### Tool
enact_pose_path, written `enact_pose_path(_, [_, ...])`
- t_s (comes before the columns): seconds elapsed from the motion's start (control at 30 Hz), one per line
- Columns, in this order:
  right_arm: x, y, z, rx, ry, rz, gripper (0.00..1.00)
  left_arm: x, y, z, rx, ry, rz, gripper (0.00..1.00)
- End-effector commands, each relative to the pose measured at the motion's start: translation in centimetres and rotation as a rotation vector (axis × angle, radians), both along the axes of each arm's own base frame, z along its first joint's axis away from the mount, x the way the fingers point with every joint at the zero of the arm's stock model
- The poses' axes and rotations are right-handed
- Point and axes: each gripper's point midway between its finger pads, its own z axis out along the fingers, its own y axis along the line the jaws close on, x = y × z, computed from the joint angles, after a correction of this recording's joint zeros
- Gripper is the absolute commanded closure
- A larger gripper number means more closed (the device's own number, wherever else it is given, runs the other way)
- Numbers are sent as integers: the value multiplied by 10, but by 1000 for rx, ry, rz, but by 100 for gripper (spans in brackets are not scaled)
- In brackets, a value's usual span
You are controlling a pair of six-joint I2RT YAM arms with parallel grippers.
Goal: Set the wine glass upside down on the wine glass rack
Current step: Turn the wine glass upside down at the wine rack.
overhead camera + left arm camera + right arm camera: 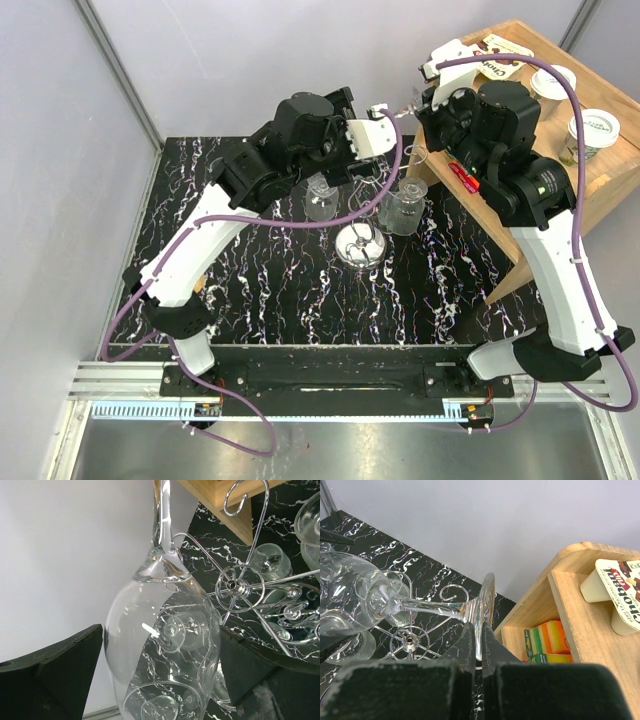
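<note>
Wine glass (390, 602), stem running sideways, foot clenched edge-on in right claw (479, 640), bowl inside released left claw (160, 672)

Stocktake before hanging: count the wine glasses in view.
4 wine glasses. One held: foot in the right gripper, bowl inside the left gripper. Three on the table: one under the left arm, one beside the rack, one by the shelf. More may hide.

9 o'clock: left arm (205, 245) done up in white shells, black joint housings | 3 o'clock: right arm (555, 275) built the same, tiny green light spotted on a black joint | purple cable (310, 224) strung along each arm in loose loops | bases (185, 320) kept black | fingers (50, 672) seen matte black, blocky, edges kinda rough
</note>
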Motion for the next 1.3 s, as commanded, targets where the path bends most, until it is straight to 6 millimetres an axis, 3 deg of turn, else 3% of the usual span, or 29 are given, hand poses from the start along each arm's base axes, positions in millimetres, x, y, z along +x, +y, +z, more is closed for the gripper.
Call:
enact_pose_path(0.0, [-20,-6,49,105,-123,23,100,10,0,0,18,-33,40,1])
enact_pose_path(0.2, [-23,-4,47,112,-113,37,100,15,-5,-3,31,-40,40,4])
enact_pose_path(0.43, [-26,-4,49,115,-117,43,100,16,-5,-4,48,-49,53,27])
enact_pose_path(0.7, [-31,0,49,126,-108,75,100,17,-1,5,38,-76,69,42])
enact_pose_path(0.77, [-33,2,48,127,-100,88,100,19,0,8,34,-87,81,52])
enact_pose_path(0.9, [-35,4,47,123,-98,105,95,20,2,16,14,-107,97,72])
enact_pose_path(0.97, [-37,5,46,121,-95,117,86,21,3,20,1,-118,110,84])
enact_pose_path(1.07, [-38,7,46,124,-90,129,81,21,5,26,-26,-128,120,100])
enact_pose_path(1.27, [-41,8,48,129,-91,142,66,18,8,43,-97,-150,130,100])
